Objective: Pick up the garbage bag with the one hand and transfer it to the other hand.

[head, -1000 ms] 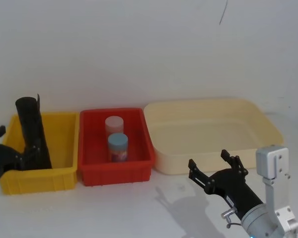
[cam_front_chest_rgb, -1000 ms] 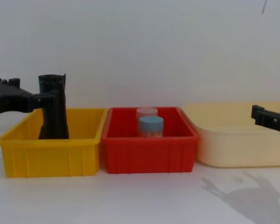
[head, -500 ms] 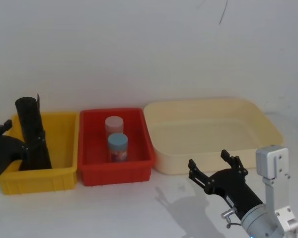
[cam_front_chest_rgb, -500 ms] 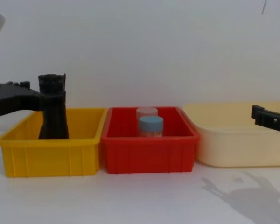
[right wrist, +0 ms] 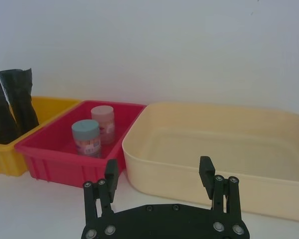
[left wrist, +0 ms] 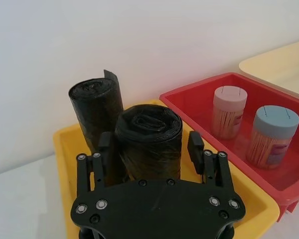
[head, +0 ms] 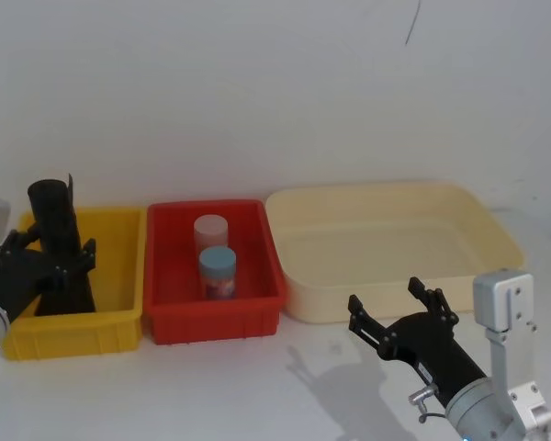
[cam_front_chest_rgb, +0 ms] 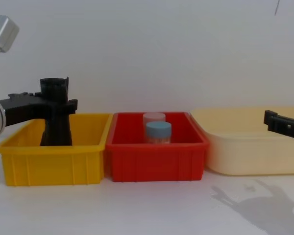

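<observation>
Black garbage bag (left wrist: 148,124) stands between the left gripper's (left wrist: 150,143) spread fingers (left wrist: 195,145).

No text, brand, number or sign can be read.

My left gripper (head: 49,260) was held out forward at my left side, its two fingers (left wrist: 196,146) spread wide. My right gripper (head: 386,296) hovered low at my right, pointing forward, likewise spread apart.
</observation>
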